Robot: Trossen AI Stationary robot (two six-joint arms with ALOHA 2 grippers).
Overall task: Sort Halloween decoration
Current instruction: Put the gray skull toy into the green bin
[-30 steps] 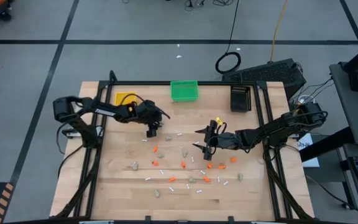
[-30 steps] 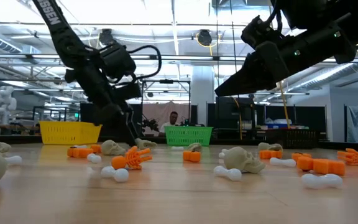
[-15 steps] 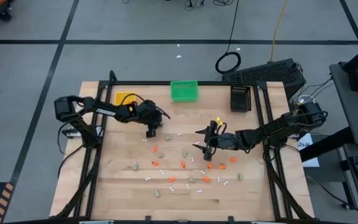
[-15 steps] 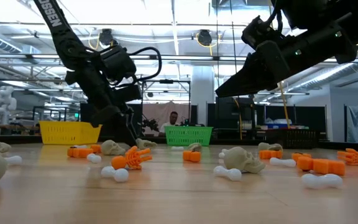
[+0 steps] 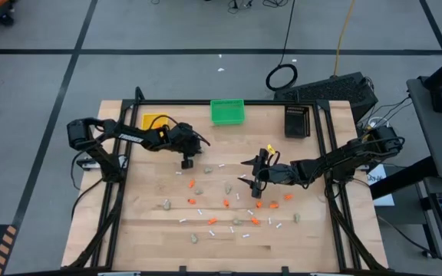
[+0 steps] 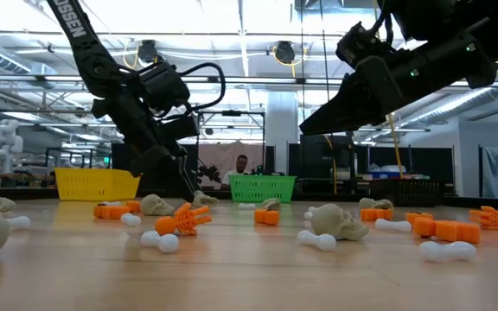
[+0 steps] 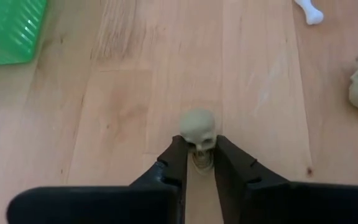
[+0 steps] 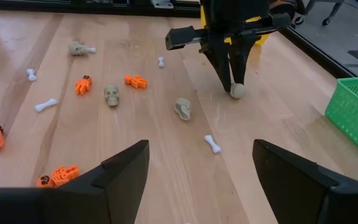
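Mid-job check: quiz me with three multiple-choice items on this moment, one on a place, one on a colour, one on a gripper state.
1. Where is the left gripper?
A. Over the black bin
B. Low at the table, between yellow and green bins' side
C. Off the table

2. What colour is the bin at the back middle?
A. Green
B. Red
C. Blue

3. What is the left gripper doing?
A. Hanging open, empty
B. Pinching a skull
C. Holding a white bone

Answers:
1 B, the high view shows it there.
2 A, plainly green.
3 B, its fingers clamp the skull's jaw end in the left wrist view.
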